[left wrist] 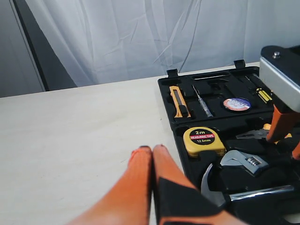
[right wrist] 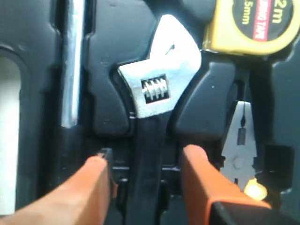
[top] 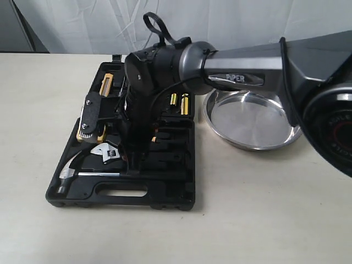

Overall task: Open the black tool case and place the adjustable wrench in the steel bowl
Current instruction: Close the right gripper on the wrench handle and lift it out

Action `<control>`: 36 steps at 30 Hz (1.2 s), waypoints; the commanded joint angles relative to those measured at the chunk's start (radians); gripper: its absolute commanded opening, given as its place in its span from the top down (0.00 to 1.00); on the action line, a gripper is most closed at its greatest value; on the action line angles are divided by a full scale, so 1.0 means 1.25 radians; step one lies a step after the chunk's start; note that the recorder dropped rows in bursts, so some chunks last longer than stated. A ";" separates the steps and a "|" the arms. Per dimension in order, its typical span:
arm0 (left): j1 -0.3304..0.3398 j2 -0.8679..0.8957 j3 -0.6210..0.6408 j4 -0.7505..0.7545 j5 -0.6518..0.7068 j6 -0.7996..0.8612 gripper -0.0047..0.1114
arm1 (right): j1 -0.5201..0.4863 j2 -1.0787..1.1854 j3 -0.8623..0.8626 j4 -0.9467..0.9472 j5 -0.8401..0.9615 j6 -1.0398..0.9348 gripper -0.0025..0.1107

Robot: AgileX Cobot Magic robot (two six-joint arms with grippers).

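- Straddling the black handle of the adjustable wrench [right wrist: 157,89], the right hand [right wrist: 145,157] was spread moderately wide and gripped nothing. One orange finger [right wrist: 93,187] sat on either side of the handle, and I could not tell whether either touched it.
- The wrench lay flat in its recess in the black tool case [top: 170,187], its silver head pointing away from the fingertips toward the yellow tape measure [right wrist: 253,23].
- Just beside the wrench on one side lay the pliers [right wrist: 239,150] in their own recess. On the other side ran the bright steel shaft of the hammer [right wrist: 72,70].
- The case lay open and flat on the counter [top: 247,209], with tools showing in both halves. In the exterior view its slot handle was on the near edge.
- The right arm reached across from the right of the exterior view and hung over the case's near half.
- The steel bowl [top: 253,124] stood upright on the counter just beside the case's right edge, well apart from the wrench.
- The left hand [left wrist: 151,150] was pressed narrow, its two orange fingertips meeting, over the counter beside the case and apart from the wrench.
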 commanded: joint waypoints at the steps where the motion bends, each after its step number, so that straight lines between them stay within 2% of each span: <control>1: -0.001 0.003 -0.002 0.003 -0.001 -0.001 0.96 | 0.002 0.024 -0.003 -0.021 -0.014 0.003 0.58; 21: -0.001 0.003 -0.002 0.003 -0.001 -0.001 0.96 | 0.002 0.074 -0.003 -0.060 -0.041 0.040 0.59; 23: -0.001 0.003 -0.002 0.003 -0.001 -0.001 0.96 | 0.002 0.074 -0.003 -0.060 -0.041 0.040 0.65; 27: -0.001 0.003 -0.002 0.003 -0.001 -0.001 0.96 | 0.002 0.074 -0.003 -0.060 -0.041 0.040 0.94; 28: -0.001 0.003 -0.002 0.003 -0.001 -0.001 0.96 | 0.002 0.074 -0.003 -0.060 -0.041 0.044 0.98; 36: -0.001 0.003 -0.002 0.003 -0.001 -0.001 0.96 | 0.002 0.046 -0.003 -0.060 -0.041 0.067 0.98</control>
